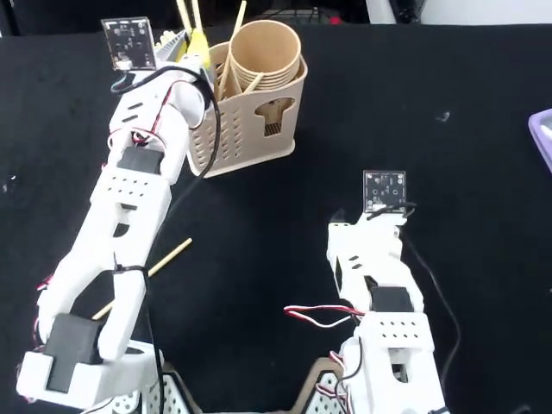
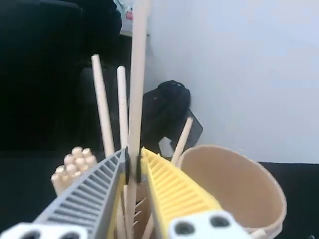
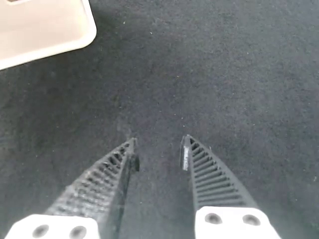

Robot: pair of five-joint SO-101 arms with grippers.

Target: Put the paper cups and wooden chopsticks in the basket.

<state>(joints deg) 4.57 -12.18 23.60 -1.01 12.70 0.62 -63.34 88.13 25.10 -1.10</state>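
Left arm (image 1: 129, 207) is stretching far forward, left pincer (image 2: 132, 155) squeezing tight on a chopstick (image 2: 137, 74). Right arm (image 1: 379, 276) is sitting tucked near its base, right pincer (image 3: 157, 145) pointing downward, fingers gaping apart.

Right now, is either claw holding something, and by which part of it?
The left gripper is shut on a wooden chopstick, pinched low on its shaft, with most of it jutting out beyond. The right gripper is open and holds nothing.
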